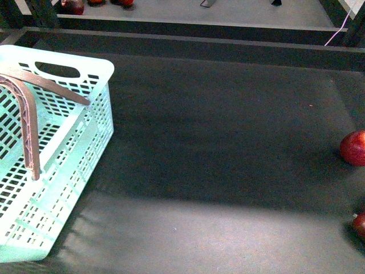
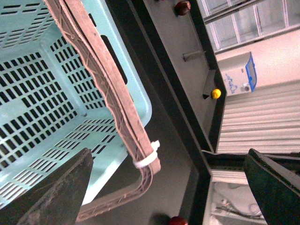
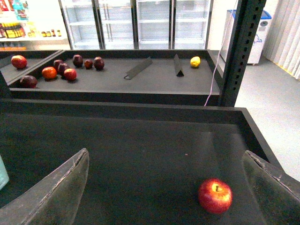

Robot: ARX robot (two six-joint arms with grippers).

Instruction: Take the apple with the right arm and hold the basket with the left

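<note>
The apple (image 1: pixel 355 147), bright red and shiny, lies on the dark tray floor at the far right edge of the front view. In the right wrist view the apple (image 3: pixel 215 196) sits ahead of my open right gripper (image 3: pixel 164 192), between the fingers and nearer one of them, untouched. The mint-green basket (image 1: pixel 85 131) stands at the left with its mauve handles up. In the left wrist view my open left gripper (image 2: pixel 164 197) hovers over the basket (image 2: pixel 56 93), beside the handle with the white tie (image 2: pixel 146 159), holding nothing. Neither arm shows in the front view.
A smaller, darker red fruit (image 1: pixel 359 224) lies at the right front. The tray's raised rim (image 3: pixel 140 112) runs behind the apple. The shelf beyond holds several dark red fruits (image 3: pixel 61 68) and a lemon (image 3: pixel 195 61). A black post (image 3: pixel 239 51) stands at the tray's far corner.
</note>
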